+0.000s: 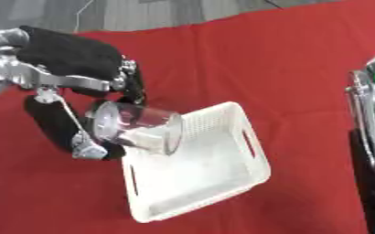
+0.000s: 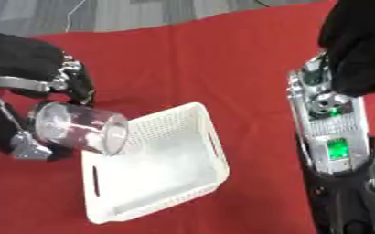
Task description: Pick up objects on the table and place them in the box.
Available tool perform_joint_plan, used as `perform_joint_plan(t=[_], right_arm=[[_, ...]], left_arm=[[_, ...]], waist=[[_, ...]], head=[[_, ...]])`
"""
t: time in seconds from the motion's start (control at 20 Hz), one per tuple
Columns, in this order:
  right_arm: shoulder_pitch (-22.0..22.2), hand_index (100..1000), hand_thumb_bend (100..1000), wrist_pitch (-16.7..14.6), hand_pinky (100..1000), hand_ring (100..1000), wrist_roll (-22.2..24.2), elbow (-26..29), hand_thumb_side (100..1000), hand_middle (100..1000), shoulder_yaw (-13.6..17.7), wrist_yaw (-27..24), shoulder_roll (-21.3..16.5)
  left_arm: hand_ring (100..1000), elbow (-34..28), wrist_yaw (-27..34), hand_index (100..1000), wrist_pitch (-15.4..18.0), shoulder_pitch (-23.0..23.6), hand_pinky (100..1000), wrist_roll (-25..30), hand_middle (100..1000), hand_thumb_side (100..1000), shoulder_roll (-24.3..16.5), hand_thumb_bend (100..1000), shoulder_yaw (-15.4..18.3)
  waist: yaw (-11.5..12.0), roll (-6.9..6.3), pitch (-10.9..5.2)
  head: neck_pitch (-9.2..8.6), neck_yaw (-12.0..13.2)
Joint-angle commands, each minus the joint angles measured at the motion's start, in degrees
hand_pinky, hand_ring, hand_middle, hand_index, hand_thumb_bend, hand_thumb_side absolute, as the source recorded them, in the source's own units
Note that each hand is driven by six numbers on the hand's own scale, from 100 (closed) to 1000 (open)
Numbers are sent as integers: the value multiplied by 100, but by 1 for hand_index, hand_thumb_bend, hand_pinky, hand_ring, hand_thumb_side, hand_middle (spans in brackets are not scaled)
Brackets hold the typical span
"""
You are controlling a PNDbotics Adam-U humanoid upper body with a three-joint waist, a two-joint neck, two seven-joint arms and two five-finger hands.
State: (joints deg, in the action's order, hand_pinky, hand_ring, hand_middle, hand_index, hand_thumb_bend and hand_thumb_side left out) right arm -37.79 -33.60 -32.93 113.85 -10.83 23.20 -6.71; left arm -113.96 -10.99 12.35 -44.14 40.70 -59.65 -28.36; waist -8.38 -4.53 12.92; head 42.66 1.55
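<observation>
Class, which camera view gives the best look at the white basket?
The left eye view: the white basket sits mid-frame with both handle slots clear. The right eye view shows it whole too, with the clear glass covering its left corner.

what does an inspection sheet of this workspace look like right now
surface: red cloth over the table, bare apart from the basket.
job's things: white basket, nothing seen inside; clear glass lying on its side in the left hand, mouth over the basket's left rim.
clutter: nothing seen.
hands: left hand, fingers curled round the glass; right arm at the right edge, its hand's fingers not readable.
cables: thin line on the floor beyond the cloth.
surroundings: grey floor.
</observation>
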Motion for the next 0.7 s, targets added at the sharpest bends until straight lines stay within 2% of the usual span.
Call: perform_joint_plan(t=[0.05,0.7], right_arm=[[-68,638,100,-79,577,578,-54,74,1000,591,10,3,-4],[-122,638,100,-126,577,578,-57,74,1000,591,-18,3,92]], left_arm=[[100,-63,133,143,-67,-204,100,118,100,397,72,100,-41],[100,-23,332,164,-736,-560,100,349,100,413,694,100,-412]], waist=[[-11,-7,-127],[-127,-37,-95]], head=[[24,62],[10,137]])
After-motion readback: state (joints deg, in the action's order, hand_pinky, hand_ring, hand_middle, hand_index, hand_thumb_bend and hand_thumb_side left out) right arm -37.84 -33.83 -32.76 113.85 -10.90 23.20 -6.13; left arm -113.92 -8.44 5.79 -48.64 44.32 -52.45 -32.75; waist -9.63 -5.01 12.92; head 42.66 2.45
